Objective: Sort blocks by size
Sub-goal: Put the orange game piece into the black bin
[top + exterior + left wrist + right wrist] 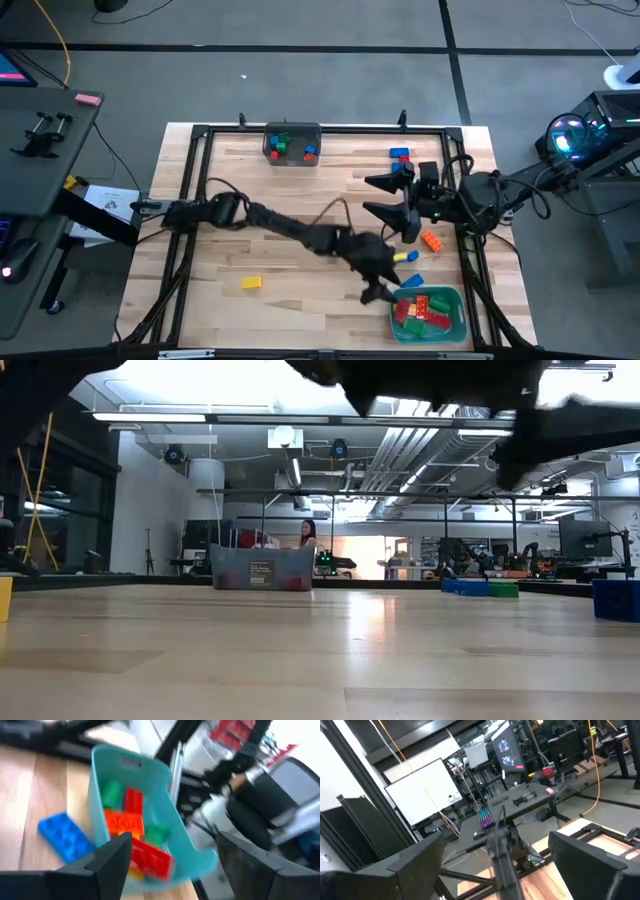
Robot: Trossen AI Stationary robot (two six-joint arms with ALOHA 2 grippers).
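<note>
**Figure: Left arm at the teal tray during size sorting**

The left gripper (378,290) hovers at the far-left corner of the teal tray (458,318), its fingers spread apart and holding nothing; in the left wrist view the tray (100,795) shows red, orange and green blocks (131,822) of the longer kind. A blue block (64,836) lies on the desk (300,230) just beside the tray. The right gripper (385,198) waits higher up near the right side, its fingers likewise wide apart and empty. Loose blocks remain: a yellow one (251,283) alone at the near left, an orange one (432,240) and a blue-and-yellow pair (407,258) between the grippers, more blue ones (400,155) at the far right. The dark grey bin (291,143) at the far edge holds a few short pieces.

Judged step: withdrawing the empty left gripper from the tray. Good practice for the next block would be to centre the open fingers over the block's short sides, descend squarely, and avoid nudging the tray wall.
</note>
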